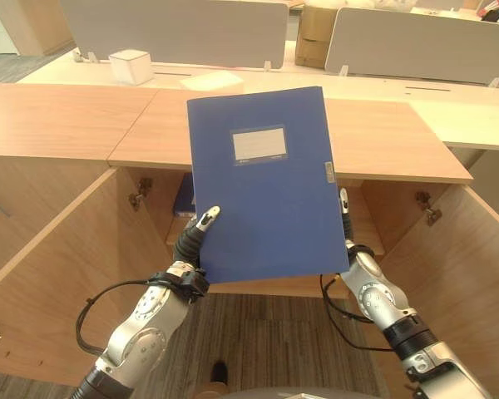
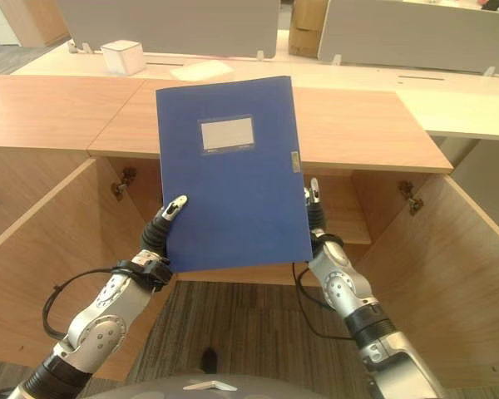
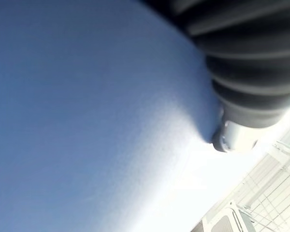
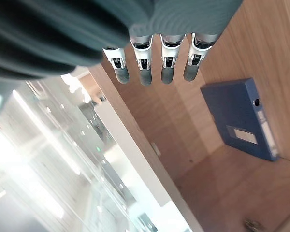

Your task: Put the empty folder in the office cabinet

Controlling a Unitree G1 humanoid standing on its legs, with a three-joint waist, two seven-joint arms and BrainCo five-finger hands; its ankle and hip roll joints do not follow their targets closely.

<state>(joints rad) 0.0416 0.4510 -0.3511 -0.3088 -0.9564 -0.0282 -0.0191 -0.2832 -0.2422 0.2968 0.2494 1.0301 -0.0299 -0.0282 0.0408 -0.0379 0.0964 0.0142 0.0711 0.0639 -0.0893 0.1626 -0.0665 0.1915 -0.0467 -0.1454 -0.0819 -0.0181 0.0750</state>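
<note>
Open wood cabinet [image 1: 58, 249] ahead at 12, doors swung wide. I clamp the blue folder [image 1: 266, 183] upright in my left hand [image 1: 195, 235] at 7, thumb pinching its face, the flat-fingered right hand [image 1: 346, 229] free at 5, clear of the opening for insertion.

The folder [image 1: 266, 183] stands upright before the open cabinet [image 1: 58, 249], between the left hand [image 1: 193, 241] and right hand [image 1: 347, 237]. Another folder [image 4: 244, 118] lies inside; a box [image 1: 130, 66] sits on the desk behind.
</note>
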